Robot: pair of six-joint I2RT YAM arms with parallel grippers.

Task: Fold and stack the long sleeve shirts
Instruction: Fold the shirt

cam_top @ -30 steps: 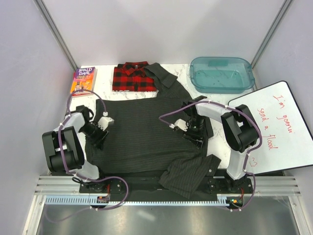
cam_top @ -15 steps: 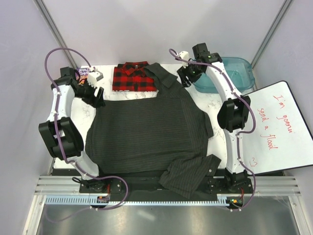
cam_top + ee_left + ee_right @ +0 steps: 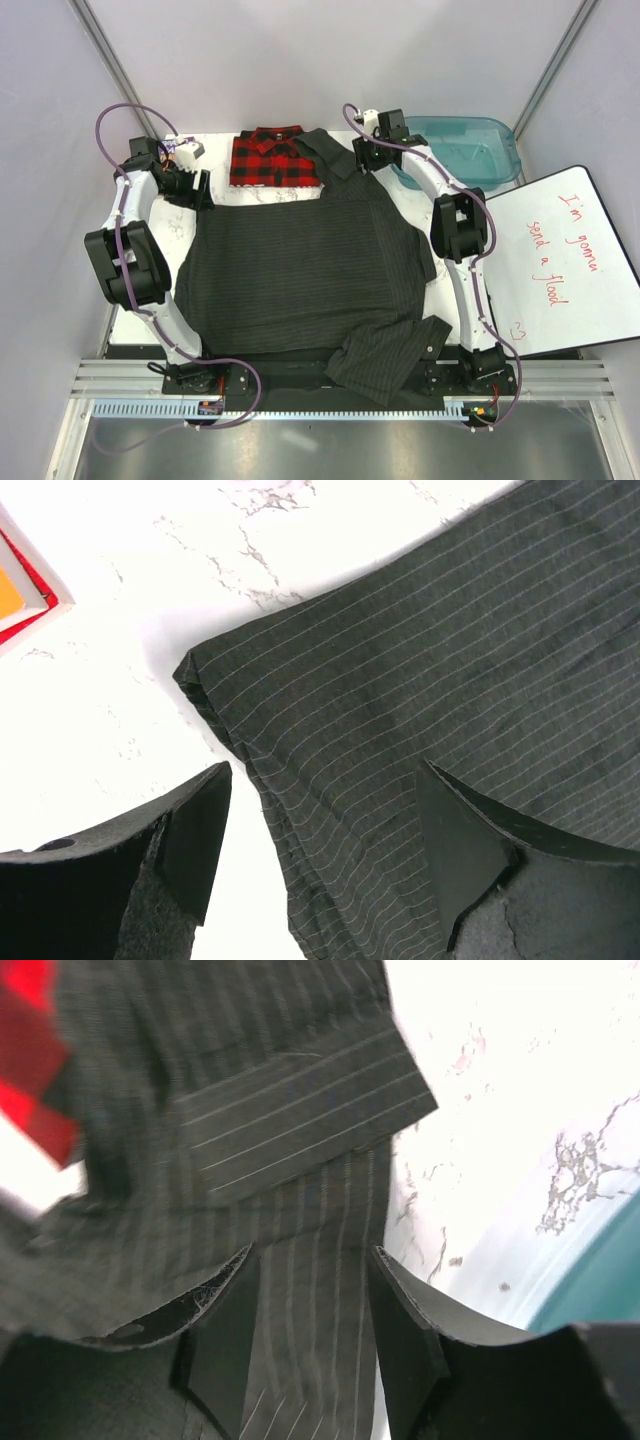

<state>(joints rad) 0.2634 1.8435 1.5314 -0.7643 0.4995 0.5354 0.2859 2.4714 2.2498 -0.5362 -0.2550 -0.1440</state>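
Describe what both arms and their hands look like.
Both the left arm and right arm have white link shells, bulky black joints and a lilac cable running alongside. The left hand and right hand have black wedge-shaped fingers with matte faces.

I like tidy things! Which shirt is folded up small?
The red-and-black plaid shirt, a small neat rectangle at the far edge. The dark pinstriped shirt lies spread out wide instead.

Bright, even light from above; wrist views overexposed.
Right wrist view: marble table blows out white at 1 o'clock, plaid shirt at 10 o'clock is blurred. Left wrist view: soft shadow edges the pinstriped shirt at 10 o'clock.
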